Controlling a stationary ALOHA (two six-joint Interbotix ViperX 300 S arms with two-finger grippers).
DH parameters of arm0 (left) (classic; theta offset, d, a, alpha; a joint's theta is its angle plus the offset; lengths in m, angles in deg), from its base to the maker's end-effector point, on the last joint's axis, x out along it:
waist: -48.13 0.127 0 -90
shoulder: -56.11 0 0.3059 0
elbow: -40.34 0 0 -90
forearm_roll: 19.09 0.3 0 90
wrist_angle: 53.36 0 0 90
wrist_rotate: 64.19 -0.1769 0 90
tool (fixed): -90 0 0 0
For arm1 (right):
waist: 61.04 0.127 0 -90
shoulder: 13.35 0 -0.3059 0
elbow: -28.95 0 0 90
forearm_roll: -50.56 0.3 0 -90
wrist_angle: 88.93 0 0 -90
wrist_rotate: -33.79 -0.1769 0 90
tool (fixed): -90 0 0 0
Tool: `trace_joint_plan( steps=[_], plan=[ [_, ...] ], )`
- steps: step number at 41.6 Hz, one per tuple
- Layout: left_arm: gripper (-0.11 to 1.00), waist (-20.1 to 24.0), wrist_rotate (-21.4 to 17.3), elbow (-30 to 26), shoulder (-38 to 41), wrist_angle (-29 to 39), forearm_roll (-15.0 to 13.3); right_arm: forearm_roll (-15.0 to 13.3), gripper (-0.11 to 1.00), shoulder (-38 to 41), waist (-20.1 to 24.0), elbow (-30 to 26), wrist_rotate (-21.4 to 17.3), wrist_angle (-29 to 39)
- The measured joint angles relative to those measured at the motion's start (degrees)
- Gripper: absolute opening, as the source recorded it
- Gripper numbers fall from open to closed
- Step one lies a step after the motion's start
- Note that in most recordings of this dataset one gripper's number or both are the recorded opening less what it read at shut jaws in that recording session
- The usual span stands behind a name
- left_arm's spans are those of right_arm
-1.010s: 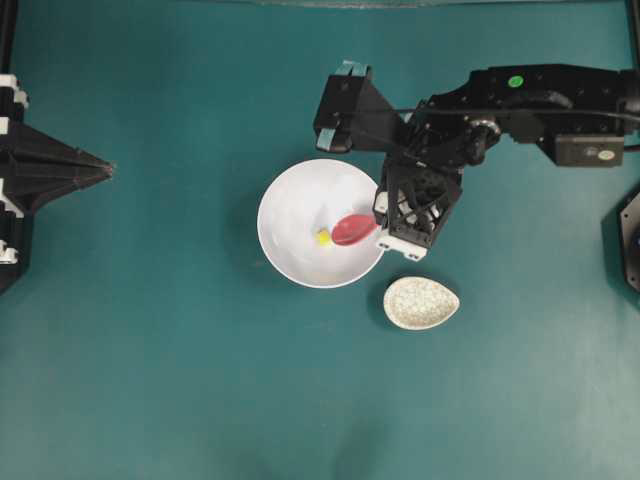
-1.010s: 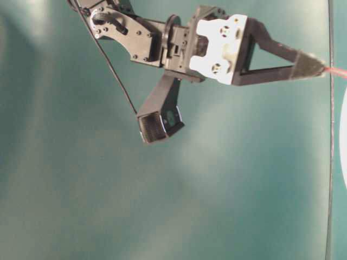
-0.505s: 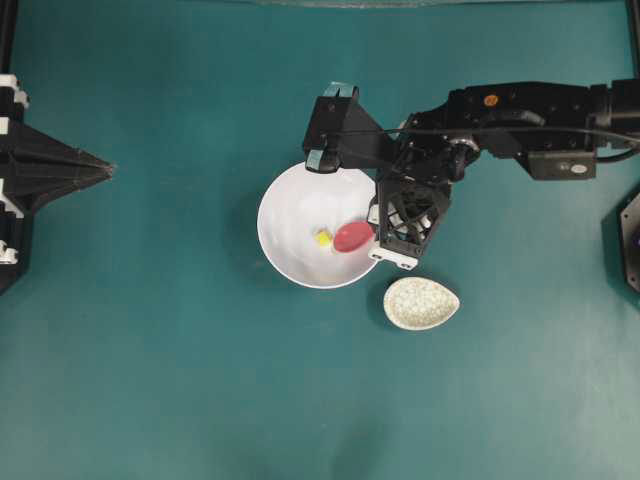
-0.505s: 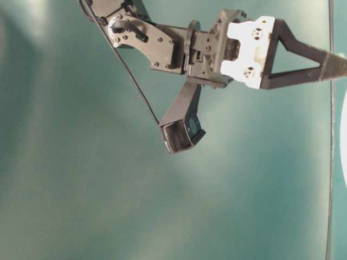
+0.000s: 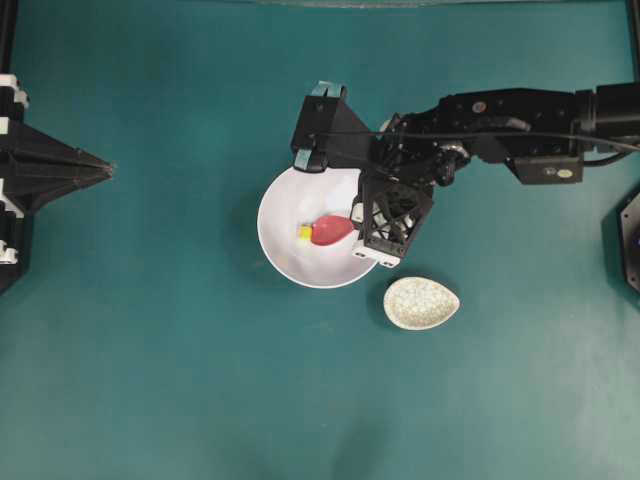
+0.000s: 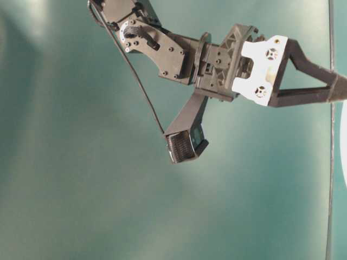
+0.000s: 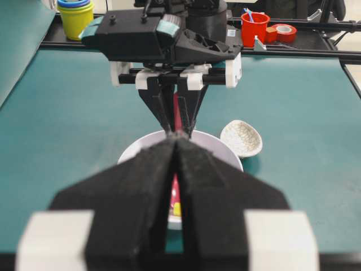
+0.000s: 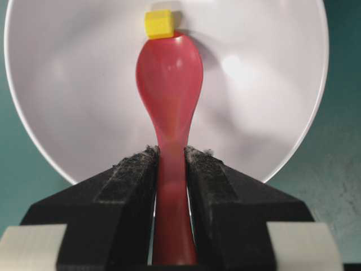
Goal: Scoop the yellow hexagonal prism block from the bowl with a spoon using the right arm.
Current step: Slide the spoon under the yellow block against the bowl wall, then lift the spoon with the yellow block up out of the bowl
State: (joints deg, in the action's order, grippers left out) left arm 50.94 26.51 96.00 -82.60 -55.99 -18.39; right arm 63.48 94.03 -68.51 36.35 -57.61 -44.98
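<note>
Plainly, right end effector (image 8: 171, 169) clamps spoon (image 8: 169, 84); wrist view shows tip touching yellow block (image 8: 158, 24).

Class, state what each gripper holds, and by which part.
Right gripper clamps the spoon by its handle. Left gripper holds nothing.

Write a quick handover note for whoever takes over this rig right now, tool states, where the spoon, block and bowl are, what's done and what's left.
Right tool: shut on the spoon handle, scoop reaching into the bowl.
Left tool: shut, holding nothing, parked at the table's left edge, away from the bowl.
Yellow hexagonal prism block: lying in the bowl, right at the tip of the scoop, not on it.
Speckled dish: on the table beside the bowl, unused.
Done: spoon grasped and brought up to the block.
Left: get the scoop under the block and lift it out of the bowl.
</note>
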Motion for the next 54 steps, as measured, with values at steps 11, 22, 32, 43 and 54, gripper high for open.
trace_joint_plan(
  steps=[11, 22, 32, 43, 54],
  plan=[
    [0.0, 0.0, 0.0, -0.1, 0.0, 0.0, 0.1, -0.4, 0.23, 0.0, 0.4, 0.0, 0.4, -4.1],
    [0.0, 0.0, 0.0, -0.2, 0.0, 0.0, 0.1, -2.4, 0.23, 0.0, 0.4, 0.0, 1.0, -7.2],
    [0.0, 0.0, 0.0, -0.3, 0.0, 0.0, 0.0, -2.8, 0.23, 0.0, 0.3, 0.0, 0.9, -8.2],
    [0.0, 0.0, 0.0, -0.3, 0.0, 0.0, 0.1, -3.2, 0.23, -1.1, 0.4, 0.3, 0.9, -10.5],
    [0.0, 0.0, 0.0, -0.3, 0.0, 0.0, 0.1, -3.3, 0.23, -3.5, 0.4, 2.8, 0.8, -14.3]
  ],
)
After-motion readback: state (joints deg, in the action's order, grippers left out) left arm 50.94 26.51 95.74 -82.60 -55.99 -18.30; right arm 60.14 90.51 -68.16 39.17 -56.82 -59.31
